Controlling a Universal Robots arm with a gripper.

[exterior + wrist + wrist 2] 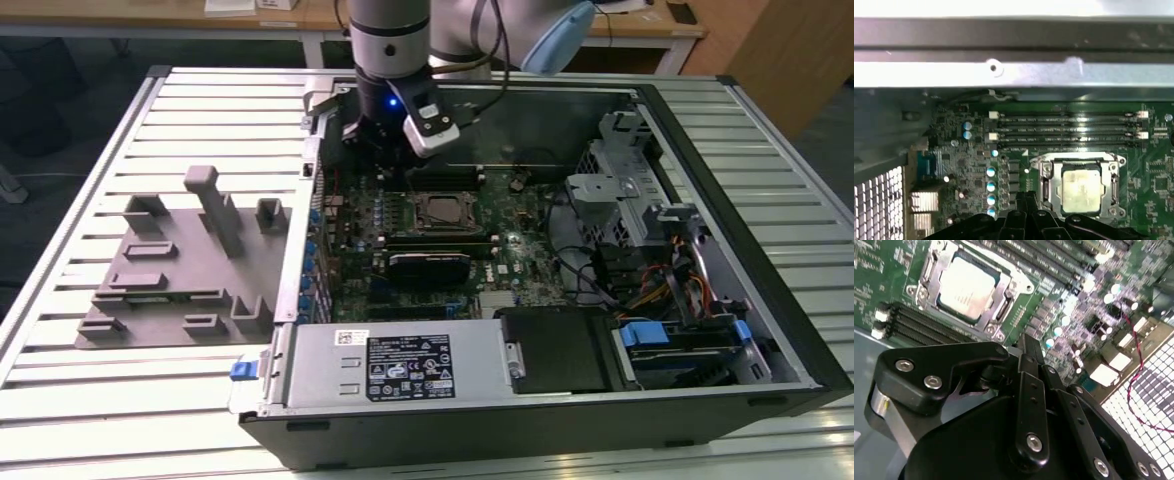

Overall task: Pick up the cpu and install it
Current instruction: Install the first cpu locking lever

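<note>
Pale silver on top, the cpu (1080, 192) lies flat inside the metal socket frame (1046, 186) on the green motherboard (354, 250), just beside the black memory slots (1069, 127). From my remote seat I see the gripper (1026, 344) hanging over the board near the socket, apart from the chip, its black fingers (1030, 390) pressed together with nothing between them. In the exterior view the arm stands over the open computer case (747, 330), and a grey fixture block (174, 270) sits on the slatted table (80, 400) to the exterior view's left of the case
</note>
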